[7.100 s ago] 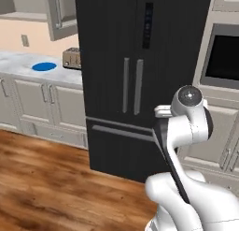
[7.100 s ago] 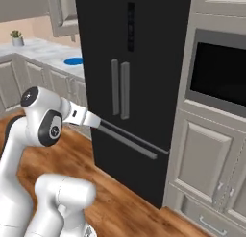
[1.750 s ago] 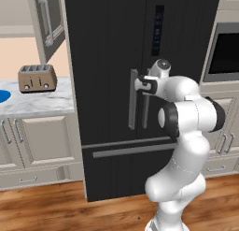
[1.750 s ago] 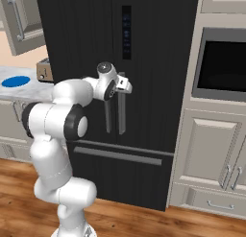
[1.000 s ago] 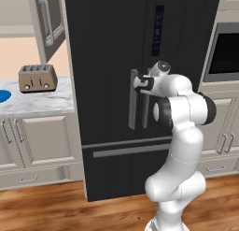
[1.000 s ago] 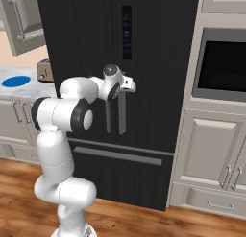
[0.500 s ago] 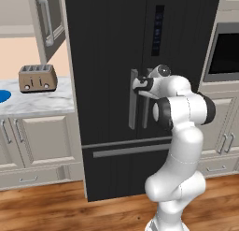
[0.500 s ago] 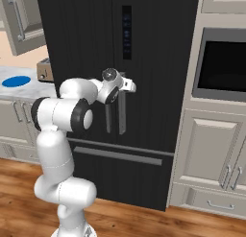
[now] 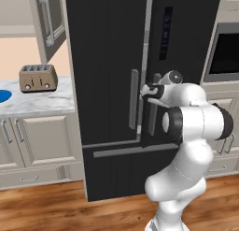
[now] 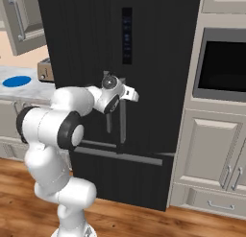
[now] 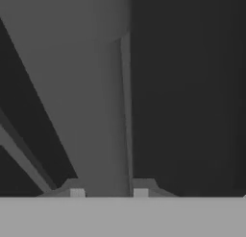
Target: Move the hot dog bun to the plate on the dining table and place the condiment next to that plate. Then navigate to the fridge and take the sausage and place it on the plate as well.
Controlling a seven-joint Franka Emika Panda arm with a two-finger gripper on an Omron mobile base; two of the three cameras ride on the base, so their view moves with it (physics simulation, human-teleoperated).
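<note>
The tall black fridge (image 9: pixel 107 61) (image 10: pixel 158 63) stands in front of me. My gripper (image 9: pixel 148 90) (image 10: pixel 123 100) is shut on the right door's long grey vertical handle (image 9: pixel 153 118) (image 10: pixel 123 128), near its top. In the hand view the grey handle (image 11: pixel 96 111) runs between the two fingertips (image 11: pixel 77 193) of my gripper (image 11: pixel 108 193). A thin pale line shows along the seam between the two upper doors. The left door's handle (image 9: pixel 134 99) is beside it. The hot dog bun, plate, condiment, sausage and dining table are out of view.
Left of the fridge, a marble wall counter carries a toaster (image 9: pixel 38 78) (image 10: pixel 45 68) and a blue plate (image 10: pixel 17 81). A built-in oven (image 9: pixel 226 57) (image 10: pixel 223 63) with pale cabinets sits to the right. The freezer drawer's bar handle (image 9: pixel 126 150) is below my hand.
The jaws have closed on the right door's handle. The hand has shifted slightly down and towards me, and the views have stayed put over the last second.
</note>
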